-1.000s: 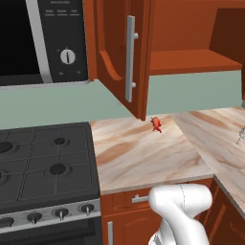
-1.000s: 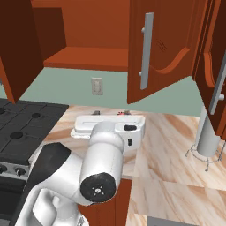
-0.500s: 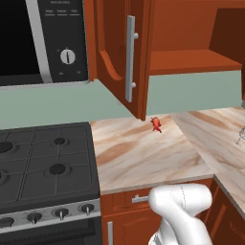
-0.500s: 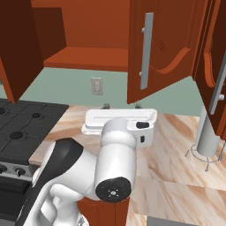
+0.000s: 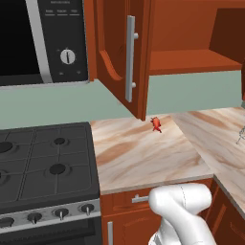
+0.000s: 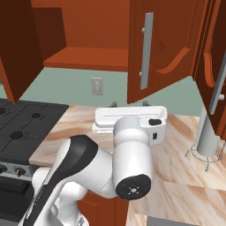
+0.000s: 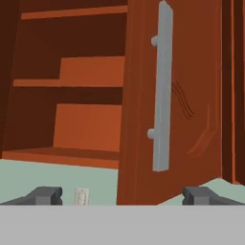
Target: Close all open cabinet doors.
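All three views are evenly and brightly lit, as by a diffuse light with no single source to be made out. Hard cast shadows are hardly seen; only soft shading is found inside the open cabinet (image 7: 72, 95), where the upper and left parts are darkened. The marbled worktop (image 5: 143, 153) is rendered without glare, and a faint sheen is carried by the white arm (image 6: 132, 159). Edges are kept sharp throughout, with no motion blur and no bending at the borders. Slight stair-stepping is noticed along the grey bar handle (image 7: 161, 91).
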Robot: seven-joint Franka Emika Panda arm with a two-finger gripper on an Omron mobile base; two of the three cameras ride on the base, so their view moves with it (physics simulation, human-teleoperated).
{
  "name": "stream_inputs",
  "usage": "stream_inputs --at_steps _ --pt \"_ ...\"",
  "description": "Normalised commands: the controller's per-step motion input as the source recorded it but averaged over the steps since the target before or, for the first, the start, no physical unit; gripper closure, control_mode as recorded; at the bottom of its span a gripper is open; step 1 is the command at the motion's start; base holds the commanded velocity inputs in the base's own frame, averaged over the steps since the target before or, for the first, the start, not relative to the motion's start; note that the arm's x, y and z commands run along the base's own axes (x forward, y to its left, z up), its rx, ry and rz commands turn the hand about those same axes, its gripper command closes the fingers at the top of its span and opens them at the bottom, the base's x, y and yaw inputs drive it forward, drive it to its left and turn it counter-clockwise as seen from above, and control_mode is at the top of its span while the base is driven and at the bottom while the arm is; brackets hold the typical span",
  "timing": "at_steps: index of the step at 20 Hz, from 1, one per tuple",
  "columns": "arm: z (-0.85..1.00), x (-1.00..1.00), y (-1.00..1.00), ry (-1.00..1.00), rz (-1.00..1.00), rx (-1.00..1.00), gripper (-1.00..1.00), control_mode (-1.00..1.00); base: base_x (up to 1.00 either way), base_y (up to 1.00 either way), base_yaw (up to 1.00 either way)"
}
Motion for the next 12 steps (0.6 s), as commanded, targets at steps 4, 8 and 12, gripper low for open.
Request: stream_inputs --at_steps 4,8,12 --pt "0.0 0.4 -0.02 -0.02 0.0 0.0 -1.0 -1.0 0.0 0.0 0.0" --pt "0.0 0.58 0.0 -0.03 0.0 0.0 -1.0 -1.0 0.0 0.0 0.0" --pt "0.0 0.51 -0.08 0.0 0.02 0.0 -1.0 -1.0 0.0 0.0 0.0"
